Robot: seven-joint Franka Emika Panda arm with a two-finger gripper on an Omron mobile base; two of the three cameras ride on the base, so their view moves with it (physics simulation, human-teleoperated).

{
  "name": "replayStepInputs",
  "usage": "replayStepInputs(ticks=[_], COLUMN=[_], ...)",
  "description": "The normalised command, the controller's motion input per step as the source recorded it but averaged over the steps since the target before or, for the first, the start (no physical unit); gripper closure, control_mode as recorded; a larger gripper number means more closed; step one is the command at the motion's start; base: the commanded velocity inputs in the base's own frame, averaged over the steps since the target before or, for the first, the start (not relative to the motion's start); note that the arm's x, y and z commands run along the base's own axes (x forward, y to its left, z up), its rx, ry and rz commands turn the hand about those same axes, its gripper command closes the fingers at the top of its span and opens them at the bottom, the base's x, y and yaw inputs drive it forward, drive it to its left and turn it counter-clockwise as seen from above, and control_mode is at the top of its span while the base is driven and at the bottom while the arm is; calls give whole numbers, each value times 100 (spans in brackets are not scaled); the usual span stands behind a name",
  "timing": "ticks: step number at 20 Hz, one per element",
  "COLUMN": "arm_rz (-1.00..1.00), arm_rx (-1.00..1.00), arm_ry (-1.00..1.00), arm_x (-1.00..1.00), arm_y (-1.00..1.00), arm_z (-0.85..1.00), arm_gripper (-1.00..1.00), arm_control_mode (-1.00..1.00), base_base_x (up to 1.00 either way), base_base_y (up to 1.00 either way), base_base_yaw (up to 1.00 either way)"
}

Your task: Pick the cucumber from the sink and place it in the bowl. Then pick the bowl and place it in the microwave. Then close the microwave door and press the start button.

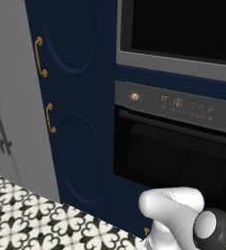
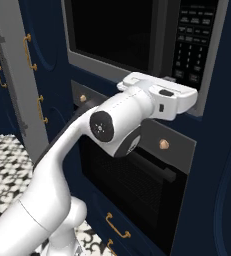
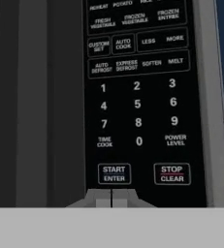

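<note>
Light grey and pressed flat together, the two fingertips of the gripper (image 3: pixel 112 197) pinch nothing; the seam between them is a thin line. Just above them in the hand view, and almost straight ahead along the hand's axis, sits the START/ENTER button (image 3: pixel 114 174). It is one of a pair in that row, with the STOP/CLEAR button (image 3: pixel 171 173) beside it, so the coming press turns on staying lined up with the former. I judge the tips to be near the panel, though I cannot tell whether they touch it.

Above the pair are ten digit keys, then rows of preset keys. In the right base view the single arm reaches to the keypad (image 2: pixel 193 40) of the microwave (image 2: pixel 137 35), whose one door (image 2: pixel 114 32) looks shut. Below it sits one black oven (image 1: pixel 175 146).
</note>
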Motion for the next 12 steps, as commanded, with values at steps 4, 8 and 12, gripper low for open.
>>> replayStepInputs(ticks=[4, 8, 12], arm_rz=[0, 0, 0], arm_rx=[2, 3, 0], arm_ry=[0, 0, 0], arm_x=[16, 14, 15], arm_y=[-17, -16, -3], arm_z=[0, 0, 0], arm_gripper=[100, 100, 100], arm_control_mode=[-100, -100, -100], base_base_x=[0, 0, 0], base_base_y=[0, 0, 0], base_base_yaw=[0, 0, 0])
